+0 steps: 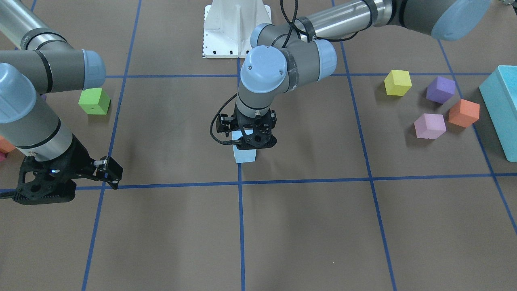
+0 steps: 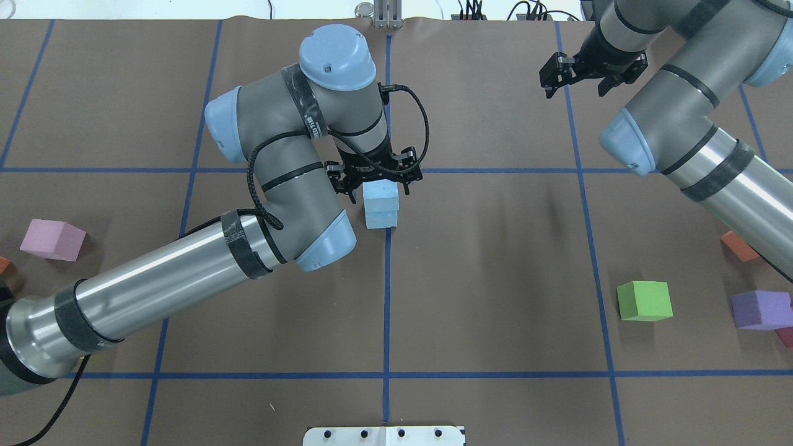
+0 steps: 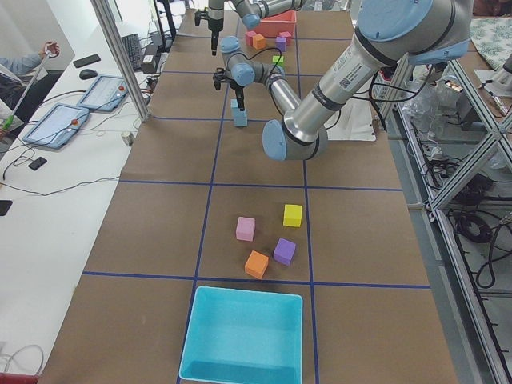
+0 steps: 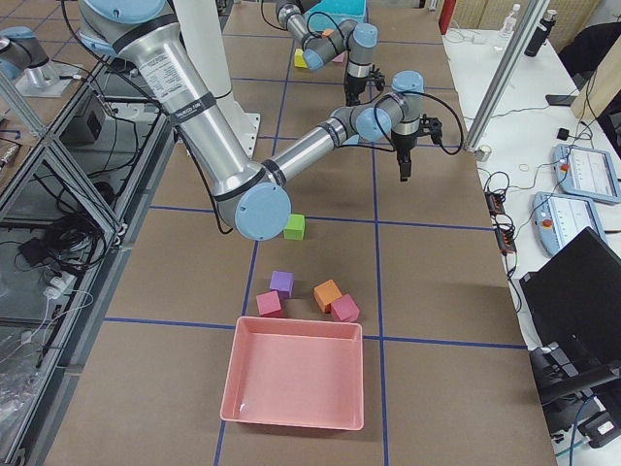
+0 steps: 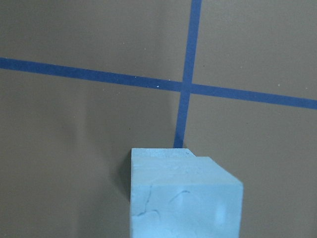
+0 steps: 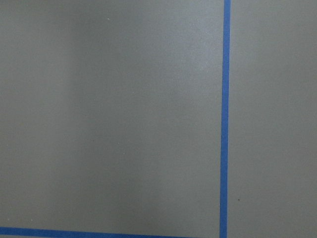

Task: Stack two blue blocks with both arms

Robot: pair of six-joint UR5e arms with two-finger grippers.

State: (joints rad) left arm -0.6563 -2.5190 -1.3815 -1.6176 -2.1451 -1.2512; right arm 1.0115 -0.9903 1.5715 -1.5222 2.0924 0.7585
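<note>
Two matte, pale blue foam cubes stand stacked on the tape line at the middle of the brown paper table. The upper blue block sits square on the lower blue block, edges nearly flush. The left wrist view shows fine cracks in the foam face. The left gripper points straight down over the stack. Its black fingers hover just above the upper cube, parted wide open, with a thin sliver of table showing on each side. The right gripper hangs well apart over bare paper near a blue tape line, with its jaws spread wide and nothing between them.

A lime green cube lies on the robot's right side. On its left side lie a yellow cube, a purple cube, a pink cube and an orange cube, clustered near a smooth, shallow turquoise tray.
</note>
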